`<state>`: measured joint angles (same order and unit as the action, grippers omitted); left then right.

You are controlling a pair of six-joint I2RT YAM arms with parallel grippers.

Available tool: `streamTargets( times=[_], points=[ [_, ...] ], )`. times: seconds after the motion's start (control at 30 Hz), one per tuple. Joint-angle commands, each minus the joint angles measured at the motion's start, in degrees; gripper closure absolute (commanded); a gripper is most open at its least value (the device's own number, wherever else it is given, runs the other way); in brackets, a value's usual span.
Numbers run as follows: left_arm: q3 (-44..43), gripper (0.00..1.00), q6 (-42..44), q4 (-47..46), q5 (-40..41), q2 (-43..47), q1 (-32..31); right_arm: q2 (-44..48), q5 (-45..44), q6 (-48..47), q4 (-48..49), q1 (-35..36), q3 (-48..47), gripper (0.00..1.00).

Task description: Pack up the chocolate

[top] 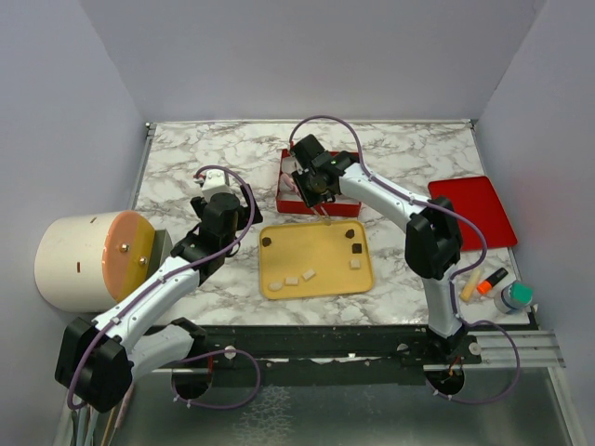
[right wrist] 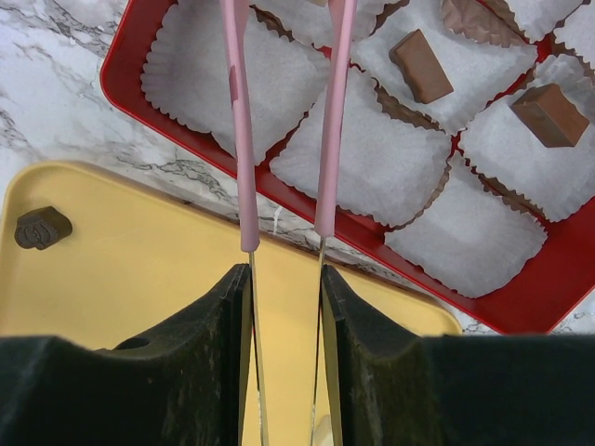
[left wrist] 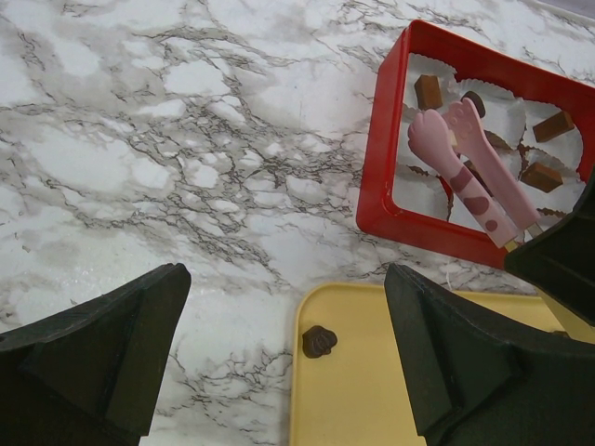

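Observation:
My right gripper [top: 312, 189] is shut on the metal handles of pink tongs [right wrist: 240, 139]. It holds them over the red box [top: 283, 189] of white paper cups. The tong tips [left wrist: 429, 130] hang slightly apart above the cups, and I cannot tell whether they hold anything. Brown chocolate pieces [right wrist: 421, 65] sit in some cups. A dark domed chocolate [left wrist: 319, 342] lies on the yellow tray [top: 321, 288]. Two more dark pieces [top: 353, 242] lie at the tray's far right. My left gripper [left wrist: 286, 279] is open and empty above the table, left of the tray.
Pale pieces [top: 292, 280] lie on the tray's near part. A red lid [top: 472, 210] lies at the right. Markers [top: 485, 282] and a small capped jar [top: 514, 295] sit at the front right. A large white cylinder [top: 79, 260] stands at the left edge.

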<state>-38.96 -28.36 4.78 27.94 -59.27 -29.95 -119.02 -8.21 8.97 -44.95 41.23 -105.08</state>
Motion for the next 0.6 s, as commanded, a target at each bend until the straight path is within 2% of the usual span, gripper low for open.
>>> streamTargets(
  times=[0.0, 0.57],
  points=[
    [0.37, 0.02, -0.56, -1.18, -0.61, -0.24, 0.42, -1.07, 0.91, 0.17, 1.23, -0.35, -0.09, 0.63],
    [0.15, 0.02, -0.38, -1.57, -0.74, -0.56, 0.42, -2.25, 1.68, 0.08, 1.11, -0.72, -1.26, 0.58]
  ],
)
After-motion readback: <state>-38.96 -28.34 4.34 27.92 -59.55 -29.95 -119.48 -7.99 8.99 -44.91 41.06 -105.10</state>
